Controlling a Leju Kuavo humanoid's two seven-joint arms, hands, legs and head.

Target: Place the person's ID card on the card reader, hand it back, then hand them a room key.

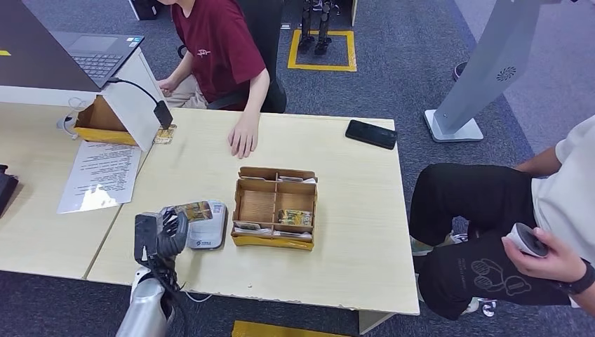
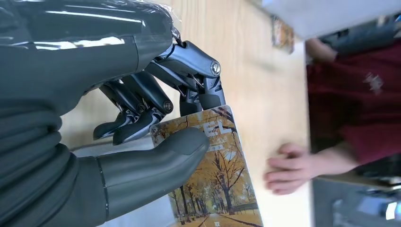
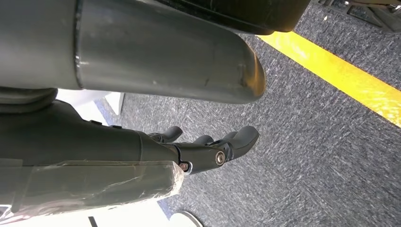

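Pinching thin stiff card with yellow tree picture (image 2: 213,175), left hand (image 1: 165,235) holds it just above flat grey card reader (image 1: 208,235). Light, slippery; edge grip looks best. Right hand (image 3: 208,146) hangs empty, fingers loosely apart.

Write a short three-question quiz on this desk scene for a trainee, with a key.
1. True or false: the left robot hand holds a card printed with autumn trees.
2. What lies directly under that card on the table? A) a phone B) a grey card reader C) a laptop
3. Fill in: the black phone lies at the table's far ____ corner in the head view.

Key: 1 true. 2 B, the card reader, beside the cardboard box. 3 right. The right robot hand hangs over the carpet, holding nothing.
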